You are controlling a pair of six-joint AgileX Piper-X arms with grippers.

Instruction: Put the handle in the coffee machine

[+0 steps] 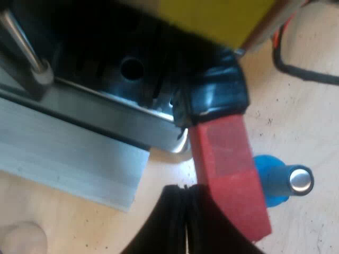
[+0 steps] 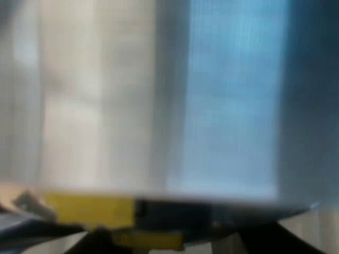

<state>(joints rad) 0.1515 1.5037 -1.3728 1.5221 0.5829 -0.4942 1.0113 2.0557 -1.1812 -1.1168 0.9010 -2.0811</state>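
Pale wood tabletop [image 1: 312, 121] is showing under everything. Right above it the metal holder [image 1: 180, 138] is sitting at the front of the espresso machine [image 1: 132, 69]. Its rim is glinting just over the drip tray [image 1: 106, 114], its dark handle [image 1: 214, 98] is reaching out from the shadowed underside of the machine, and the red end [image 1: 228, 169] is pointing out toward the camera. So the holder is up at the brew head, not lying loose on the table, though I cannot tell whether it is turned fully home. The left gripper [image 1: 186, 233] is sitting right at that red end with its black fingers [image 1: 164, 222] drawn together, just a thin seam between them and nothing clamped. The red end is lying against the outer side of one finger, which reads to me as a sideways push to swing the handle round and lock it, not a carry. The blue tamper [image 1: 273, 182] is resting on the wood just beyond the red end, its metal face catching the light, and it looks near enough that a wide swing could clip it. A steam wand [image 1: 24, 47] is hanging over the tray farther along. The right gripper [image 2: 185, 247] is up close against a pale and blue surface with a yellow strip [image 2: 87, 209] beside it, probably parked out of the way. Whether it is wide or narrow I cannot tell.
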